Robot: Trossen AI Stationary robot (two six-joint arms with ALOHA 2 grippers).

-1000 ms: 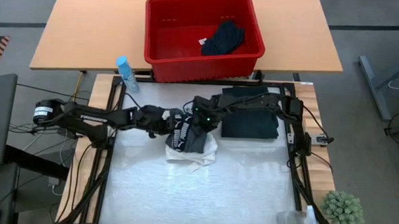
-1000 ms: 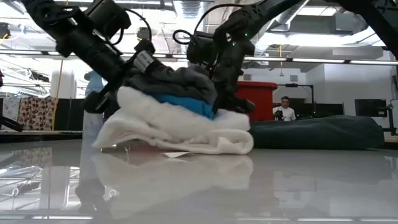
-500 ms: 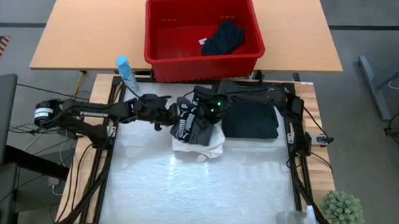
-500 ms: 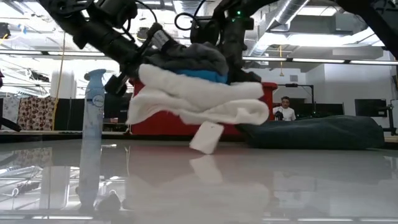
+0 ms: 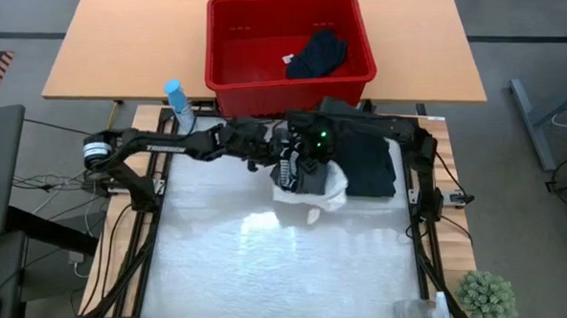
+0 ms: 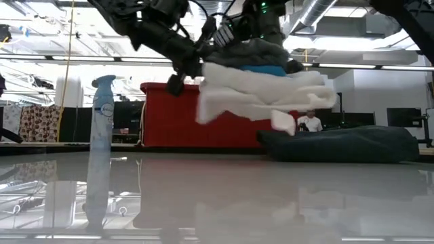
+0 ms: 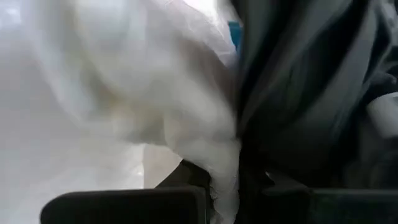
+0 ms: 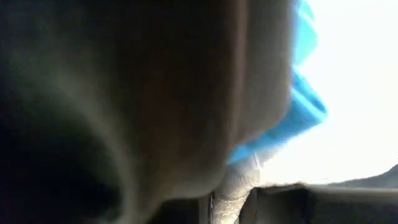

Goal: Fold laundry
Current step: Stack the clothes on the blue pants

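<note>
The white bench (image 5: 259, 273) takes up the near half of the high view, with a wooden bench (image 5: 126, 37) beyond it carrying the red slotted basket (image 5: 269, 53), in which a dark garment (image 5: 319, 53) lies by the right wall. On the white bench's far right part lies a flat folded stack of black garments (image 5: 371, 168); in the low view it shows as a dark low mound (image 6: 339, 144).

Both arms meet at the far middle of the white bench, holding one bundle of folded laundry off the surface: in the low view it hangs clear above the bench top. The white lacy-textured garment (image 6: 264, 95) is at the bottom, the small teal garment (image 6: 261, 68) shows as a thin strip above it, and the dark grey garment (image 6: 254, 51) is on top. A white tag (image 6: 283, 122) dangles below.

The left hand (image 5: 264, 156) is clamped on the bundle's left edge, white and dark cloth pinched between its fingers. The right hand (image 5: 308, 150) is closed tight on the bundle's far side, grey and teal cloth against it.

A spray bottle (image 5: 179, 104) stands at the white bench's far left corner, and a small green plant (image 5: 487, 294) sits off the near right corner.
</note>
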